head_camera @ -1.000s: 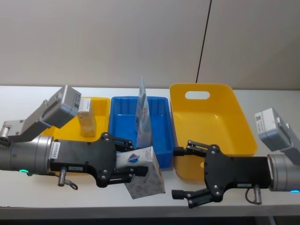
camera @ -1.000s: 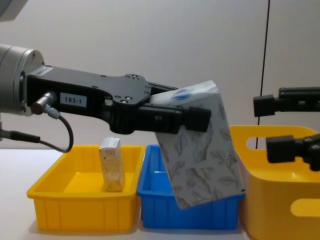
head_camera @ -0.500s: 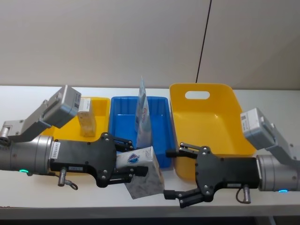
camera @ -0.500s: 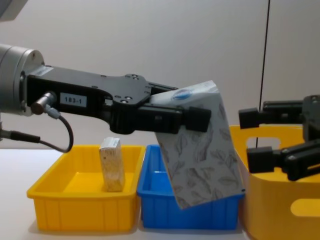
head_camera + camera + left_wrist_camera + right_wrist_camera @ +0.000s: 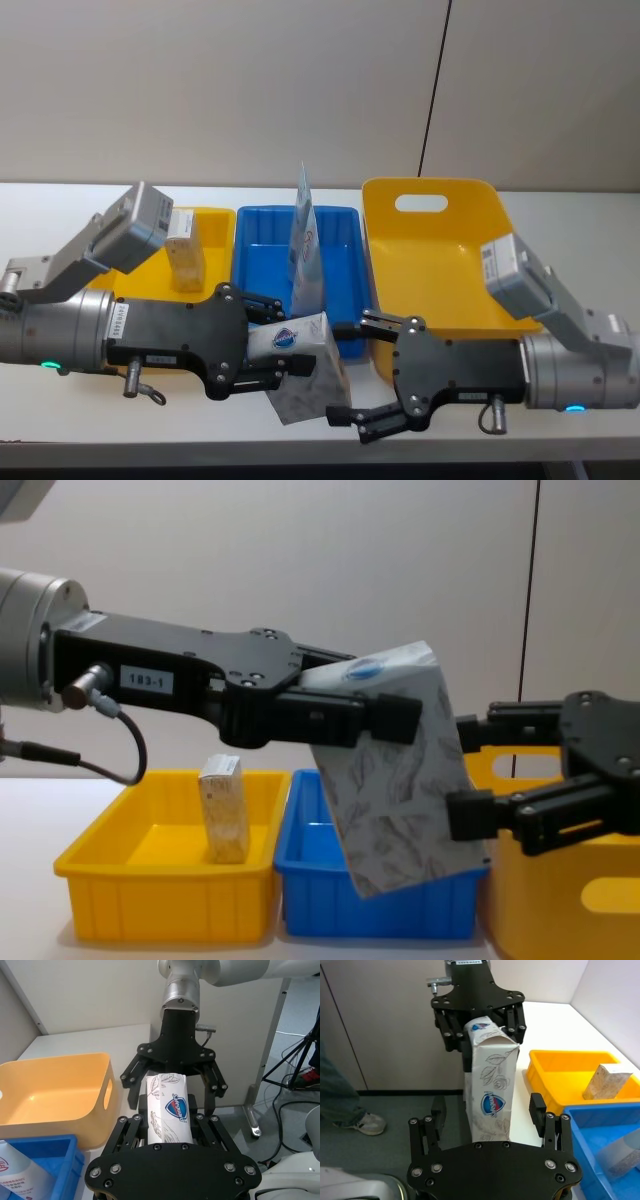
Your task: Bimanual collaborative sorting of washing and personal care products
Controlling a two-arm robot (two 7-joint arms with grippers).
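Pack: white leaf-print pack [image 5: 305, 388] hangs above the tabletop [image 5: 60, 410], clamped in the left pincer [image 5: 290, 340], with its free end reaching between the fingers of the right pincer [image 5: 350, 370].
Left pincer: closed on the pack's upper end, one finger on each broad side, with the blue oval mark [image 5: 283, 338] lying between them and facing up.
Right pincer: spread wide astride the pack's free end; the right wrist view shows a gap on both sides, so no touch.
Long axis: tilted, running from the left pincer down and toward the right pincer; in the chest view the lower end slopes to the right.
Carton: beige speckled carton [image 5: 183, 255] stands upright in the yellow tray [image 5: 215, 222], beyond the left pincer.
Tube: pale-blue-and-white tube [image 5: 306, 250] stands edge-on in the blue tray [image 5: 262, 245], just beyond both pincers.
Basket: yellow basket [image 5: 440, 250] sits beyond the right pincer.
Hidden: the pack covers part of the blue tray in the chest view; whether a second tube stands behind the first cannot be told.
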